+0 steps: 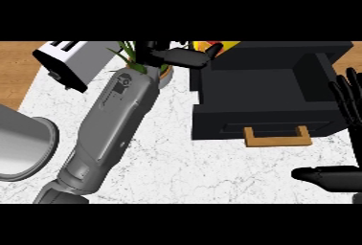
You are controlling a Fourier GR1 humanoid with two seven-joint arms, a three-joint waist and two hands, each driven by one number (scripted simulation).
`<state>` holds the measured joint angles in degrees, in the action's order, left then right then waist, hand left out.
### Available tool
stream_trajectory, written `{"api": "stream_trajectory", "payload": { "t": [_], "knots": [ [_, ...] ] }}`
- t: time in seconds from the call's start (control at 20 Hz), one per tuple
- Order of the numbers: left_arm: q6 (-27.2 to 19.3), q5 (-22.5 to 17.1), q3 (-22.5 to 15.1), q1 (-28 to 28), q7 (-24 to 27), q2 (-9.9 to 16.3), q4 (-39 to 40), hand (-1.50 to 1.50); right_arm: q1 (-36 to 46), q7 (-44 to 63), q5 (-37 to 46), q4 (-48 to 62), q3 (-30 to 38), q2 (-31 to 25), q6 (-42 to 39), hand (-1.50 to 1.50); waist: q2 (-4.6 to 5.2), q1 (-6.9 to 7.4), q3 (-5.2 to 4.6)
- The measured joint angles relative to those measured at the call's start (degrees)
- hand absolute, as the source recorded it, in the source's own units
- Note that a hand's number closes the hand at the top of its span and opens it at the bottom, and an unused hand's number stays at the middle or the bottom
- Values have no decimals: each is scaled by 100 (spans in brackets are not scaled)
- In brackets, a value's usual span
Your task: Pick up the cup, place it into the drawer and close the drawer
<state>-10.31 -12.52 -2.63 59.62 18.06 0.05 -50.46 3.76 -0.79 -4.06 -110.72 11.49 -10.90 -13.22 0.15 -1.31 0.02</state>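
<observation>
A white marble counter (163, 143) on a wood floor (17, 62) carries a toaster (71, 60) far left. The left hand (180, 56) grasps the yellow-red cup (210, 47) above the open black drawer (265, 91). The right hand (346, 103) rests released at right.

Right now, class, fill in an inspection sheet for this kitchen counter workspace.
Surface: white marble counter.
Job's things: black drawer open, wooden handle toward the robot; yellow-red cup mostly hidden, at the drawer's back left corner.
Clutter: toaster, potted plant, grey metal container at left.
Hands: left hand fingers curled round the cup; right hand open, resting at right edge.
Cables: nothing seen.
Surroundings: wood surface beyond the counter.
</observation>
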Motion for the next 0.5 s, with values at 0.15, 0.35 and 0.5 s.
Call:
{"api": "stream_trajectory", "payload": {
  "t": [0.15,0.35,0.5],
  "knots": [
    [-165,-196,-25,502,-141,-2,512,150,33,-80,55,81,-36,48,24,-150,10,-21,1],
    [-411,-578,-300,924,-99,-4,1144,150,-2,-165,-15,124,3,20,-68,-150,21,-77,1],
    [-613,-908,-654,1051,-13,-4,1468,150,47,-218,23,199,-16,35,-65,-150,27,-105,2]
  ]
}}
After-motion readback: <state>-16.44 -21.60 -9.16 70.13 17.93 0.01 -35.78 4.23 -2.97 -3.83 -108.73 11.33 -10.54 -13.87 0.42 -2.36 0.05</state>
